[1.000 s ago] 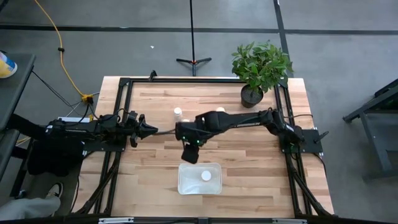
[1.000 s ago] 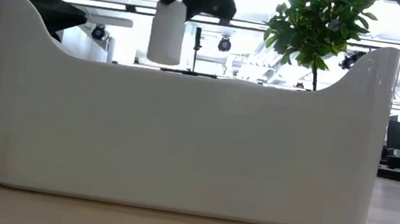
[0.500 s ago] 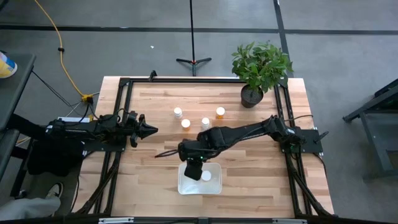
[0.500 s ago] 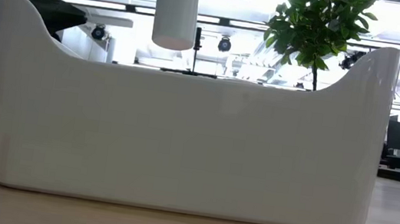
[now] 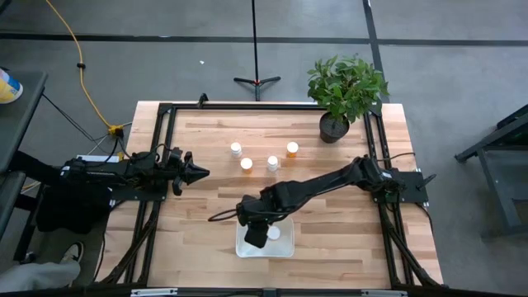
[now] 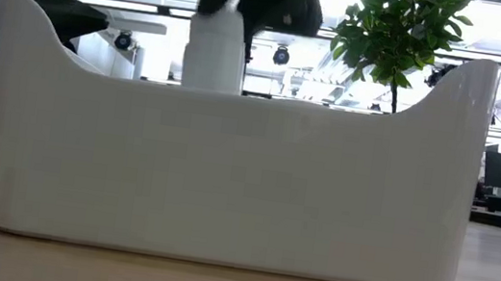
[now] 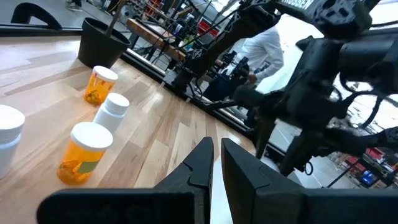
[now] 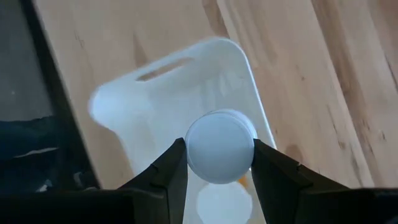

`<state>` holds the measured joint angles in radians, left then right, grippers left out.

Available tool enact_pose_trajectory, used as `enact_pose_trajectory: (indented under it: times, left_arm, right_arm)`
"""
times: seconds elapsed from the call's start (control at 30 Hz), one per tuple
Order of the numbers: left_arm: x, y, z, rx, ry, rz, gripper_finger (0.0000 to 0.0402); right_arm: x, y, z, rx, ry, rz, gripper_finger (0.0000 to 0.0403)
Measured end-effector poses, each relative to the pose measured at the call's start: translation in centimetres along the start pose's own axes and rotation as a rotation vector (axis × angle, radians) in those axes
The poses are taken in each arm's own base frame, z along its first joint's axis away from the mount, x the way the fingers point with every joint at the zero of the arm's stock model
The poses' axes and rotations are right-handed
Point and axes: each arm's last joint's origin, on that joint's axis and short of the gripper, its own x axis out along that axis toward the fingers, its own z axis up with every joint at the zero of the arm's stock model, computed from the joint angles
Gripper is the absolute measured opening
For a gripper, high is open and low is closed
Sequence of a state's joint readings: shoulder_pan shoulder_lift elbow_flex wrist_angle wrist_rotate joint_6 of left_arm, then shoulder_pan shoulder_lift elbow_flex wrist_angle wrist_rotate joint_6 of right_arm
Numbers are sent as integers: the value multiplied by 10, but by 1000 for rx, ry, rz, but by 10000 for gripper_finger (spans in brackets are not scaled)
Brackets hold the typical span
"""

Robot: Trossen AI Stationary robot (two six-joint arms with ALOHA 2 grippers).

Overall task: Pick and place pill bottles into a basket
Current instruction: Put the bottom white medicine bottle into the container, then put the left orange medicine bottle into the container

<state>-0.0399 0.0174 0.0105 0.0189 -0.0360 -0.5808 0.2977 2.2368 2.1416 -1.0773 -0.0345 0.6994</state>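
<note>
Dark two-finger right gripper (image 8: 214, 163): clenched on a small white-capped pill bottle (image 8: 219, 147), which I hold upright, cap up, long axis vertical, over the left part of the shallow white plastic basket (image 5: 285, 248) at the table's near edge. One white-capped bottle (image 5: 273, 233) already lies inside, just right of mine. Risk, as I judge it: letting go too high, so the bottle tips or knocks its neighbour. Four bottles (image 5: 271, 162) wait farther back. Left gripper (image 5: 200, 172): parked at the left, fingers nearly together, carrying nothing.
</note>
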Motion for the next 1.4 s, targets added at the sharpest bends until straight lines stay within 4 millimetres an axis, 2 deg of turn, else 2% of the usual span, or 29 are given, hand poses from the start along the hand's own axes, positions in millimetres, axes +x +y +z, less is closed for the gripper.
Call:
enact_pose_trajectory:
  times: [0.3,0.43,0.67,1.1,1.4]
  left_arm:
    - [0,0,0,0,0,0,67]
    - [0,0,0,0,0,-1,67]
    - [0,0,0,0,0,-1,67]
    - [0,0,0,0,0,-1,67]
    - [0,0,0,0,1,-1,67]
  right_arm:
    - [39,-8,-10,37,34,40,142]
    - [50,-12,-14,49,40,46,142]
    - [50,-13,-11,51,24,60,148]
    - [50,-14,-10,59,40,77,234]
    - [45,-13,-7,45,63,114,243]
